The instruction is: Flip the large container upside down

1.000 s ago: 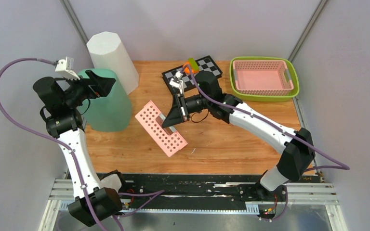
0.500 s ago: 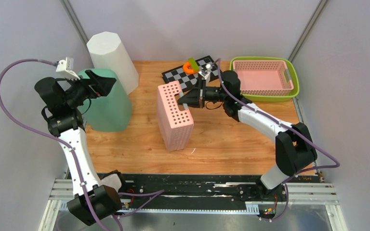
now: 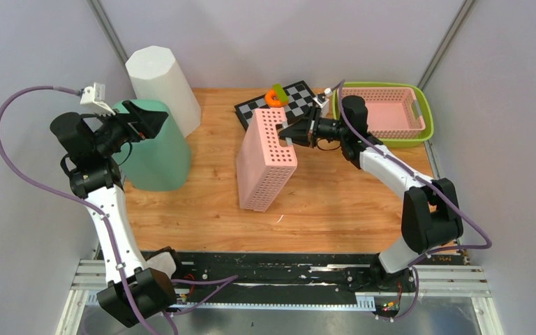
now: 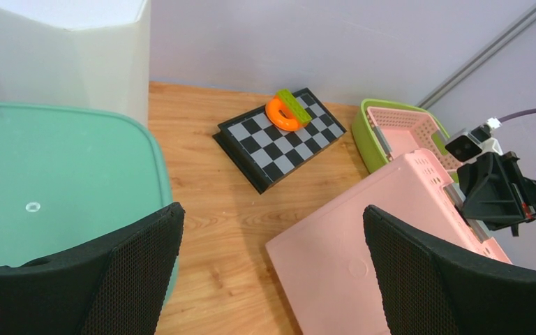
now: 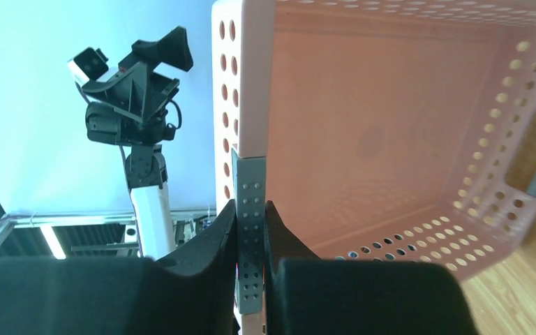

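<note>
Table point(image 3: 335, 202): the near part of the wood is used as the support for one lower edge of the large container.
Large container point(image 3: 265, 167): it is held in the middle of the table, standing tilted on that edge, with the closed bottom turned to the left and the open side turned to the right arm. The turn is judged to be about half done.
Right gripper point(image 3: 293, 132): it is pinched on the upper rim wall of the container, one finger inside and one outside, so the container can be swung over its resting edge.
Left gripper point(image 3: 152, 122): it is spread wide and nothing is held. It is kept above the green bin point(image 3: 157, 164), well apart from the container, probably so that the path is left free.
Chessboard point(image 3: 300, 98): it lies behind the container, with an orange ring point(image 3: 275, 98) on it.
Green basket point(image 3: 384, 142): it is placed at the far right, with a small pink basket point(image 3: 380, 115) inside.
</note>
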`<state>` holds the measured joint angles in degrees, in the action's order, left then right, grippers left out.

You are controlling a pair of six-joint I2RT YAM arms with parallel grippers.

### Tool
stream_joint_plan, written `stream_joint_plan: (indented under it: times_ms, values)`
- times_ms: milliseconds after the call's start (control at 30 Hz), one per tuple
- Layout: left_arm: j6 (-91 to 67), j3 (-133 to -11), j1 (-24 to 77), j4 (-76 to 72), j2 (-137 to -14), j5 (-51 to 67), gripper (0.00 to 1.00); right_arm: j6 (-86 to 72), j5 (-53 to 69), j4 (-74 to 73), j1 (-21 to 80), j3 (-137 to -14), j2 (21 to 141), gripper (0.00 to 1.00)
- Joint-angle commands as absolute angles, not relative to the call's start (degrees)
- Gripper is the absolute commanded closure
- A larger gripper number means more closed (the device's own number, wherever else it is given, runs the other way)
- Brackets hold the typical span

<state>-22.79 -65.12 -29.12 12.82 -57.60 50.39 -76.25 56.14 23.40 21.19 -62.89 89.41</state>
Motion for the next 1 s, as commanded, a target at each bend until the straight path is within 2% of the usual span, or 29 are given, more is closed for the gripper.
stream_joint_plan:
  times_ms: [0, 567, 967]
  values:
    - [-23.3, -64.4, -29.4, 11.3, -57.1, 51.1, 0.00, -68.0, 55.6, 15.1, 16.9, -63.6, 91.0, 0.90]
    - [-24.7, -62.9, -29.5, 9.6, -57.6, 51.4, 0.00, -61.5, 61.9, 9.0, 12.6, -67.7, 93.6, 0.78]
    - [-25.0, -62.6, -29.4, 9.3, -57.5, 51.8, 0.00, -55.9, 62.4, 2.9, 11.4, -70.2, 92.7, 0.78]
